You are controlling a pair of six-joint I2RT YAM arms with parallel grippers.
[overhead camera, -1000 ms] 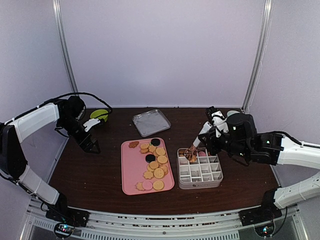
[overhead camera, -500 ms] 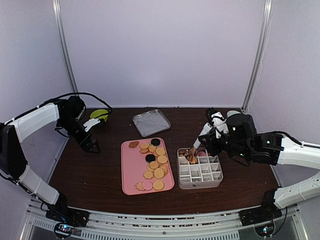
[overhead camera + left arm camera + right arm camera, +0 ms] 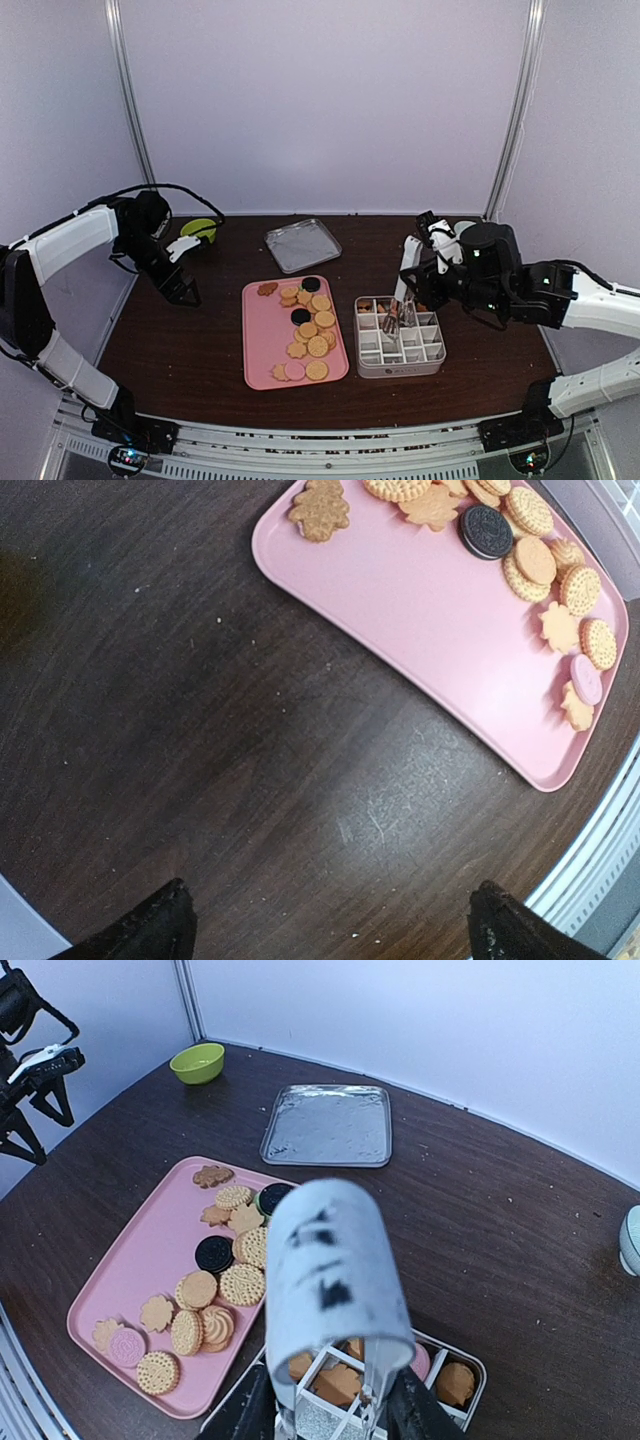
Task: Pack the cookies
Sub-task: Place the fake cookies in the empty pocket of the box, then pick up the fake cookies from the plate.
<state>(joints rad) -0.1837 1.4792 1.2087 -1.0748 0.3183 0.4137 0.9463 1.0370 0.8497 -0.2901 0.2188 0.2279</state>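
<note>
The cookies (image 3: 308, 318) lie scattered on a pink tray (image 3: 262, 352), mostly round golden ones with black, pink and flower-shaped ones (image 3: 212, 1305). A white divided box (image 3: 401, 371) stands right of the tray, and several brown cookies (image 3: 455, 1382) sit in its far row. My right gripper (image 3: 413, 262) (image 3: 330, 1415) is shut on the white-wrapped handle of metal tongs (image 3: 397, 303). The tong tips hang spread over the box's middle cells with nothing between them. My left gripper (image 3: 181, 291) (image 3: 335, 930) stands wide open over bare table, left of the tray.
A silver metal tray (image 3: 303, 244) lies at the back centre. A green bowl (image 3: 198, 228) sits at the back left. A pale round object (image 3: 630, 1240) shows at the right edge of the right wrist view. Dark wood table (image 3: 250, 780) lies under the left gripper.
The tongs held a brown cookie over the box's far left cell. They have since spread, lifted slightly and shifted right, empty. The left arm has not moved.
</note>
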